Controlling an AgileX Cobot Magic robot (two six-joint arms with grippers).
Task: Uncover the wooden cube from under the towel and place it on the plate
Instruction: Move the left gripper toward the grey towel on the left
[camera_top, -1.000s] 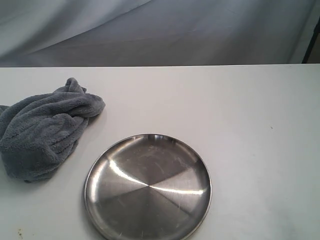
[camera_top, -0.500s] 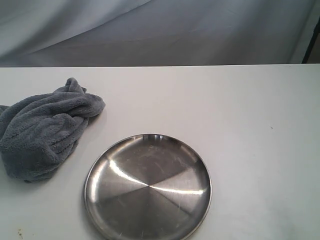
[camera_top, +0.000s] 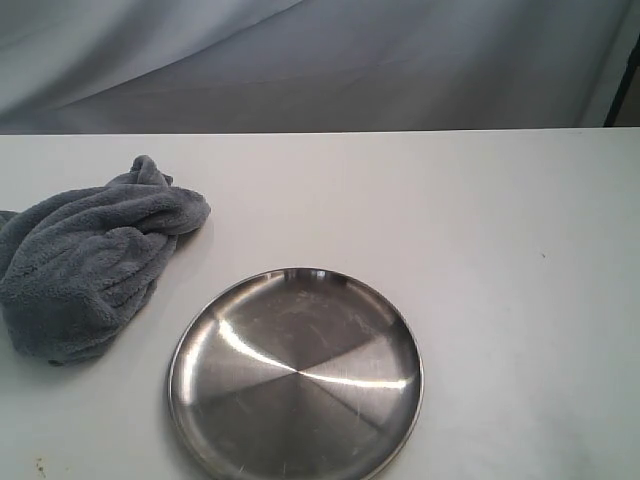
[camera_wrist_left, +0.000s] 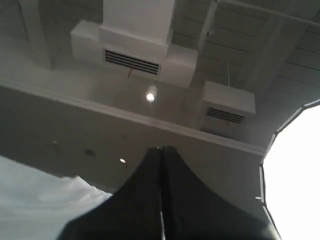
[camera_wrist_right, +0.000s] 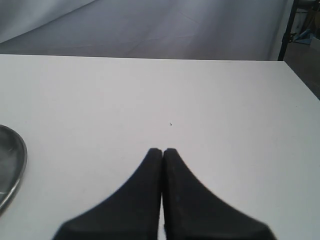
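Note:
The blue-grey towel (camera_top: 85, 270) lies bunched in thick folds at the left of the white table. The wooden cube is hidden; no part of it shows in any view. The steel plate (camera_top: 295, 375) sits bare at the front centre, to the right of the towel; its rim (camera_wrist_right: 11, 165) also shows in the right wrist view. Neither arm appears in the exterior view. My left gripper (camera_wrist_left: 161, 148) is shut with nothing in it and points up at the ceiling. Over bare table right of the plate, my right gripper (camera_wrist_right: 162, 150) is shut and holds nothing.
The white table (camera_top: 480, 250) stretches back to a grey draped backdrop (camera_top: 320, 60). A dark stand (camera_top: 625, 95) shows at the far right edge. A tiny dark speck (camera_wrist_right: 171, 124) marks the table ahead of the right gripper.

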